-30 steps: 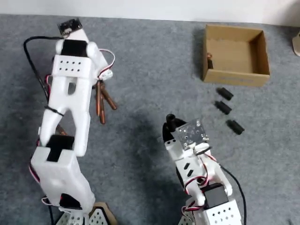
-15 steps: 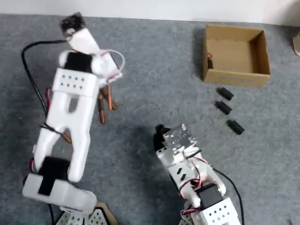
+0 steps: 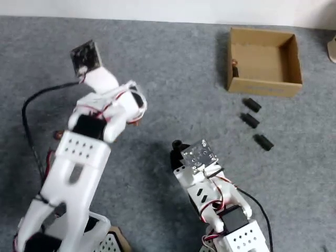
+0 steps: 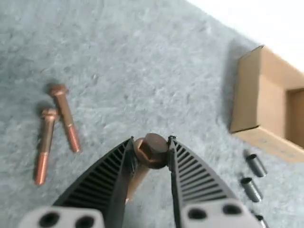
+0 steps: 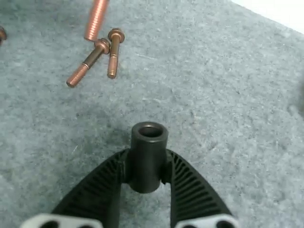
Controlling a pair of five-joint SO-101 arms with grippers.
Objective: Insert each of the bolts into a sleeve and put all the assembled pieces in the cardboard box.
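My left gripper (image 4: 150, 141) is shut on a copper bolt (image 4: 150, 152) by its head, held above the grey carpet. In the high view this left gripper (image 3: 135, 107) is left of centre. My right gripper (image 5: 148, 159) is shut on a black sleeve (image 5: 149, 140), upright with its bore open on top, and the held bolt's threaded end (image 5: 96, 19) hangs farther off. The high view has the right gripper (image 3: 177, 152) at mid-table. Two more bolts (image 4: 64, 118) (image 4: 44, 151) lie on the carpet. Three loose sleeves (image 3: 252, 104) (image 3: 250, 121) (image 3: 263, 142) lie by the cardboard box (image 3: 262, 86).
The box stands open at the back right, with a copper piece (image 3: 235, 67) against its left inner wall. Part of another bolt (image 3: 56, 135) peeks out beside the left arm. A cable (image 3: 29, 131) loops on the left.
The left arm has risen off the bolt pile with a bolt and swung right toward the centre. The right gripper with its sleeve has shifted slightly left.
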